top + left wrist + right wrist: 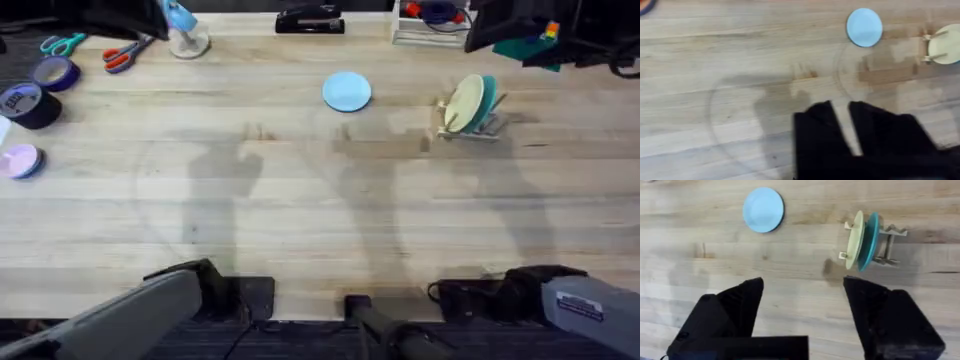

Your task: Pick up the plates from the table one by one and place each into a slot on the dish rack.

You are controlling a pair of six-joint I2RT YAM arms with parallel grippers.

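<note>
- A small round light sky-blue plate (347, 91) lies flat on the pale plank wooden table (300, 200), toward its far side, apart from both arms.
- To its right, a small light wooden dish rack (480, 125) holds a teal plate (488, 100) on edge, just behind a cream-yellow plate (464, 104) standing in the next slot.
- The left arm's black gripper (841, 112) hovers over bare wood, its fingers a narrow gap apart and empty.
- The right arm's black gripper (804, 287) is spread wide, holding nothing, with the rack ahead of it.
</note>
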